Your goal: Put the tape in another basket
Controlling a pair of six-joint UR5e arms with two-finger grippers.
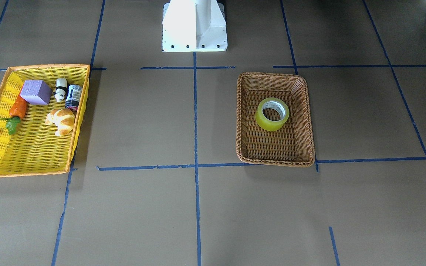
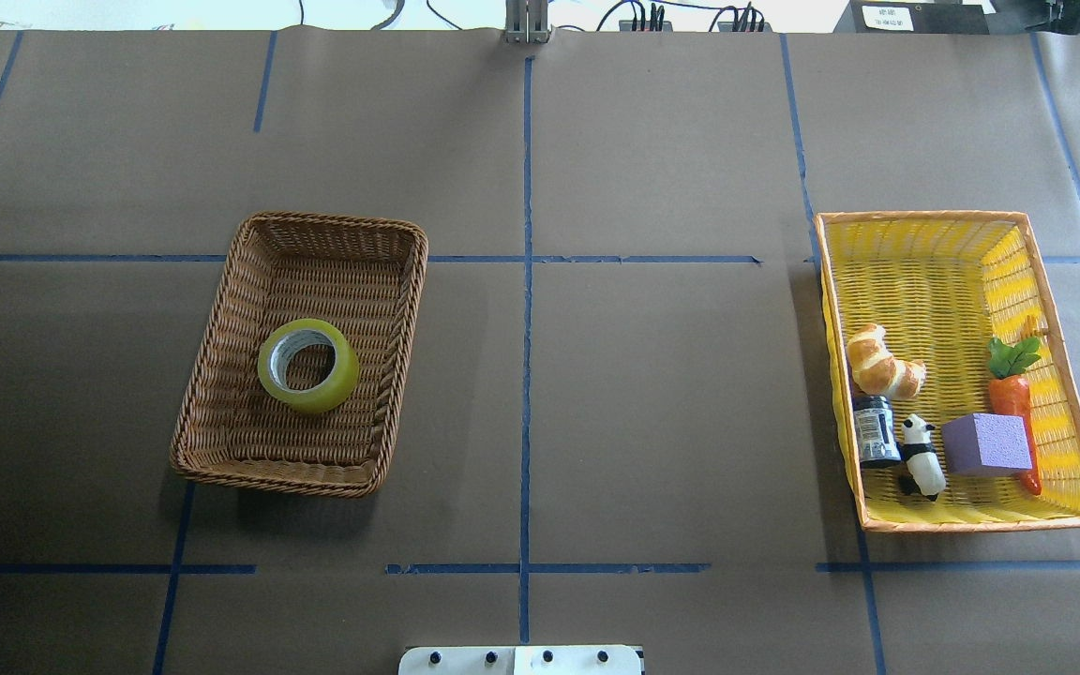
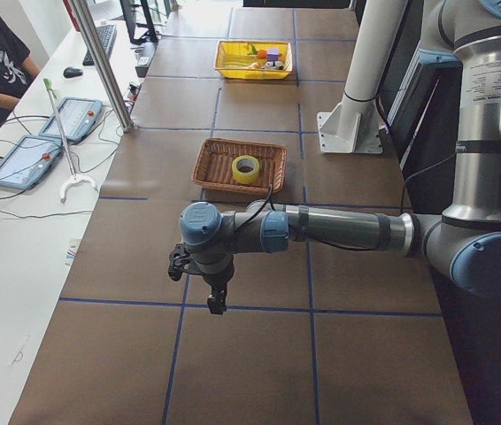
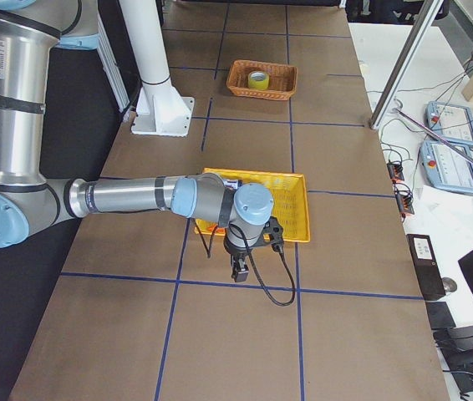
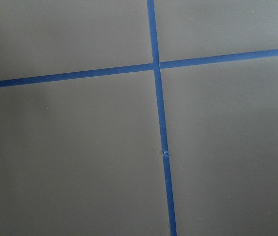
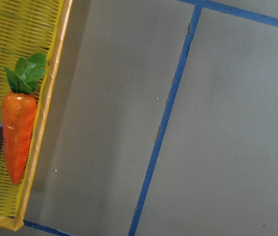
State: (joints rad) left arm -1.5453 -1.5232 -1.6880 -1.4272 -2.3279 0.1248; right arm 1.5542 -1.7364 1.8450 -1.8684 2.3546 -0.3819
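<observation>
The yellow-green tape roll [image 1: 272, 114] lies flat in the middle of the brown wicker basket [image 1: 276, 162]; both also show in the overhead view, tape [image 2: 307, 366] and basket [image 2: 334, 221]. My left gripper [image 3: 217, 301] hangs over bare table, well short of the basket [image 3: 211, 164], and shows only in the exterior left view. My right gripper [image 4: 240, 271] hangs just past the near edge of the yellow tray and shows only in the exterior right view. Both grippers are open. Neither holds anything that I can see.
The yellow tray [image 2: 934, 253] with an orange rim holds a croissant [image 2: 882, 361], a carrot [image 6: 18, 132], a purple block [image 2: 985, 443], a panda figure [image 2: 922, 457] and a small dark jar [image 2: 875, 431]. The robot's white base [image 1: 194, 26] stands between the baskets.
</observation>
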